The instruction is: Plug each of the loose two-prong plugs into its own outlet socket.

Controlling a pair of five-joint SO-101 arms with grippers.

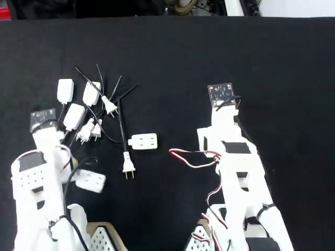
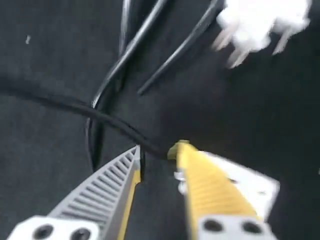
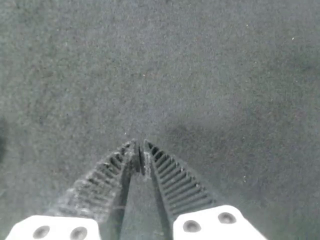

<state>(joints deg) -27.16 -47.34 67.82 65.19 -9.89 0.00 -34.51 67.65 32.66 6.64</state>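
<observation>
Shift the parted left claw (image 2: 159, 150) off the black cord (image 2: 75, 107) crossing its tips, onto the white plug (image 2: 260, 25) lying near ahead. Grip the body, not the prongs. Aim squarely at the socket (image 1: 143, 141). Leave the right claw (image 3: 139, 150) pinched empty above cloth (image 3: 225, 75).

Tally, as I count it. Two-prong plugs (image 1: 110, 106) (image 1: 128, 168) (image 1: 84, 134) (image 1: 96, 130), white, on black cords: four. Outlet blocks (image 1: 144, 141) (image 1: 90, 180) with slots showing: two. Plain white blocks (image 1: 65, 90) (image 1: 91, 93) (image 1: 74, 116): three, and I can't tell what kind. White things in all: nine.
</observation>
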